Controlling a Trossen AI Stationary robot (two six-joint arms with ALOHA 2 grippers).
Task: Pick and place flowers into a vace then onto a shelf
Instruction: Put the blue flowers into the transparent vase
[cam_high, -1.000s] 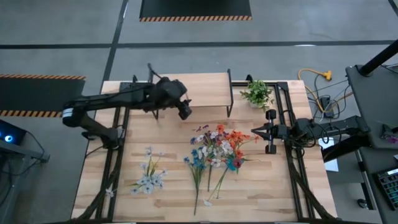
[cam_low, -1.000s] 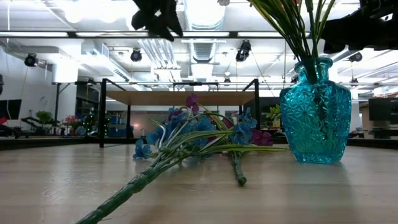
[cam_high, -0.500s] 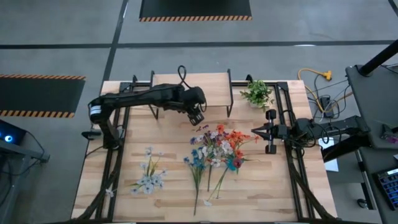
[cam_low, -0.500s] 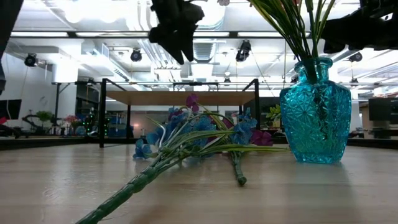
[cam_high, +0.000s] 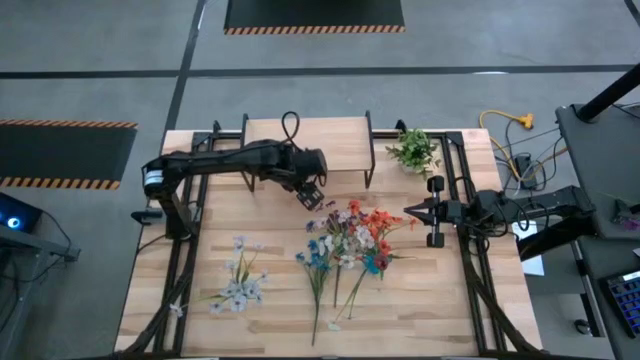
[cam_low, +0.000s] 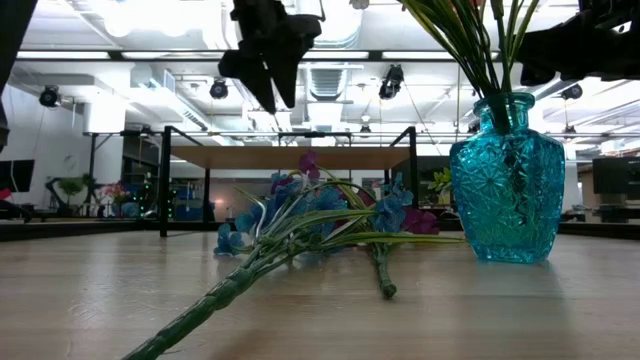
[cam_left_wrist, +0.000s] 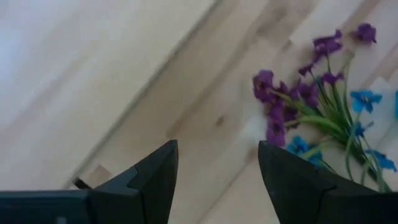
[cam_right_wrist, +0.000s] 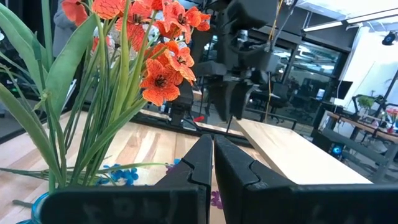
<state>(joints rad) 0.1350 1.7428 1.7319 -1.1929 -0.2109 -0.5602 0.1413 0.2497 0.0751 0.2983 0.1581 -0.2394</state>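
Loose flowers with blue, white and purple blooms lie on the table; their green stems rest flat on the wood. Orange-red flowers stand with their stems in a turquoise glass vase. My left gripper hangs open in the air, in front of the shelf and above the purple blooms at the far end of the loose bunch. My right gripper is shut and waits level at the right of the bouquet, pointing left.
A small bunch of white flowers lies near the table's near-left corner. A bushy green plant stands right of the shelf. Black frame rails run along both table sides. Bare wood lies between the two bunches.
My left gripper has come a little nearer and lower over the purple blooms, turning at the wrist. The flowers, vase and right arm have kept still.
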